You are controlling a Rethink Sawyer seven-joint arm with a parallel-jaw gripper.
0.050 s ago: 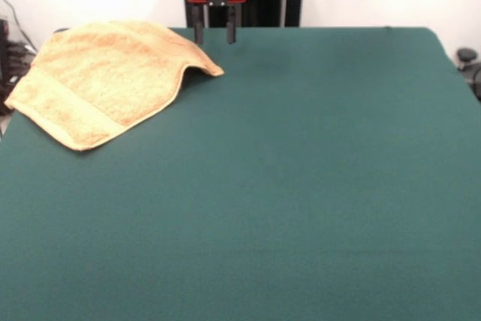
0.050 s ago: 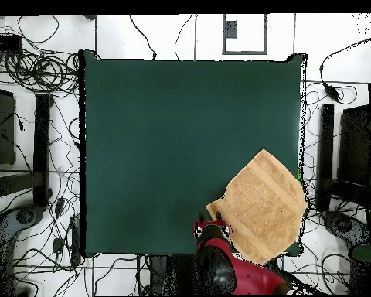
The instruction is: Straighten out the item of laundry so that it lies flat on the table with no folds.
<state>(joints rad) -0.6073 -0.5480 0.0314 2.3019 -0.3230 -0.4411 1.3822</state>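
Light was bright and even; the white wall behind the tabletop (image 1: 301, 186) was washed out. The towel (image 1: 105, 80) cast a faint, soft shadow beside its raised corner.

Towel (image 1: 101, 80) was orange-tan terry w/ a flat woven band near one edge. Table (image 1: 301, 186) top was plain dark green. Gripper (image 1: 215, 34) had red body, black fingers.
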